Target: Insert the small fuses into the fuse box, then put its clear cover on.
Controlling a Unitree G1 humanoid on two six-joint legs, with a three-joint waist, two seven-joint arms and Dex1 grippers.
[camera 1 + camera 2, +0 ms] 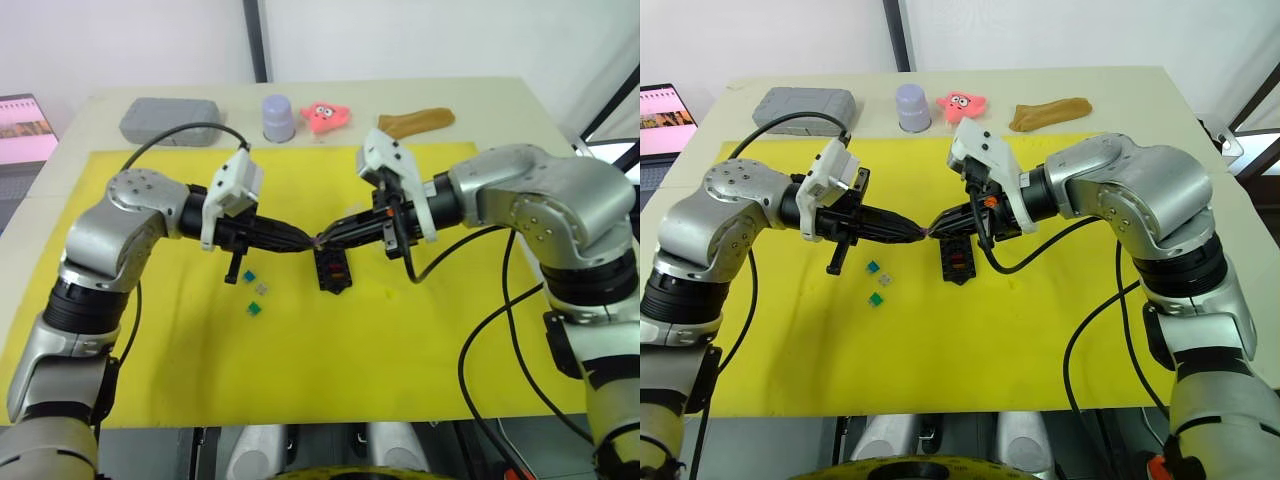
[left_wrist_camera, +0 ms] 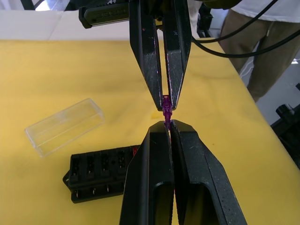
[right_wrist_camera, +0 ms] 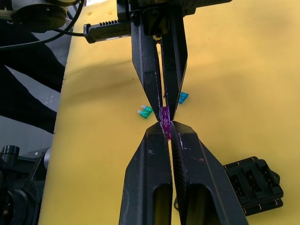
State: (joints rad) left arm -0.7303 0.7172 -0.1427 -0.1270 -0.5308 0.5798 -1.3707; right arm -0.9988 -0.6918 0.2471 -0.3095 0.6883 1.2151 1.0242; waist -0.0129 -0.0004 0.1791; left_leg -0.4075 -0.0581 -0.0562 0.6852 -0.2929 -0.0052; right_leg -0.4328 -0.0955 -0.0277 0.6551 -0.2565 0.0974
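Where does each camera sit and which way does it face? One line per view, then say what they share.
Left and right eye views: on the head, looking down over both arms at the yellow mat.
Left wrist view: along the left gripper toward the right gripper, past the fuse box and clear cover.
Right wrist view: the reverse, toward the loose fuses.
Shared: both grippers pinching the purple fuse.

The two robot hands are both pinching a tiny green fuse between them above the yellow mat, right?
Not quite: the fuse is purple, not green. The left wrist view shows it pinched between the left gripper and right gripper, above the yellow mat.
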